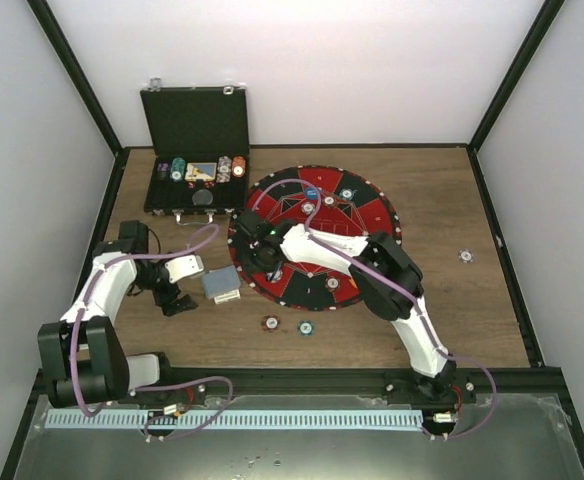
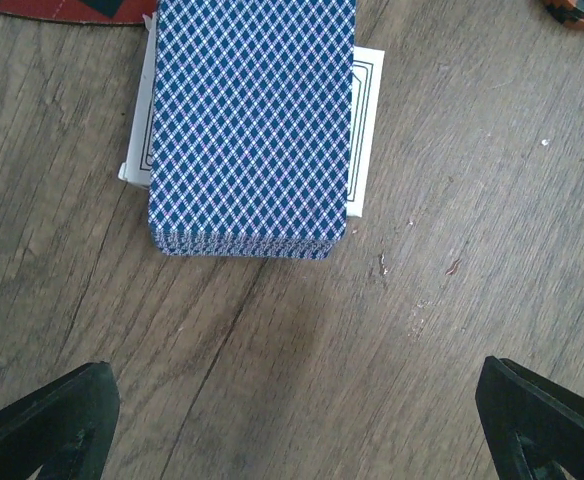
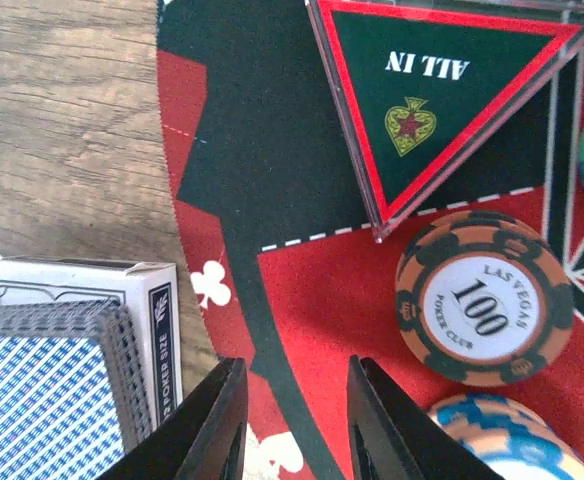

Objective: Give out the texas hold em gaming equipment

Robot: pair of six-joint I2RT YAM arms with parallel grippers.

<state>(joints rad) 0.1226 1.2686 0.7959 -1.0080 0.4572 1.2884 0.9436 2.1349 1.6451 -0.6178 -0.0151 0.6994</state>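
The grey-blue-backed playing cards (image 1: 222, 283) lie stacked on their white box (image 2: 367, 120), on the wood just left of the round mat (image 1: 372, 215). In the left wrist view the deck (image 2: 252, 120) is ahead of my left gripper (image 2: 292, 372), which is open wide and empty above bare wood. My right gripper (image 3: 292, 375) hovers over the mat's left edge, its jaws narrowed with only red felt between them. An orange-and-black chip marked 100 (image 3: 484, 297) lies to its right, beside a blue-and-orange chip (image 3: 502, 440). On the table lie a brown-red chip (image 1: 270, 323), a teal chip (image 1: 306, 327) and a white chip (image 1: 466, 256).
An open black case (image 1: 194, 150) with chip stacks stands at the back left. A clear triangular ALL IN plaque (image 3: 442, 90) lies on the mat with several chips (image 1: 312, 193). My left gripper (image 1: 177, 302) is left of the deck and my right gripper (image 1: 257, 255) is just past it.
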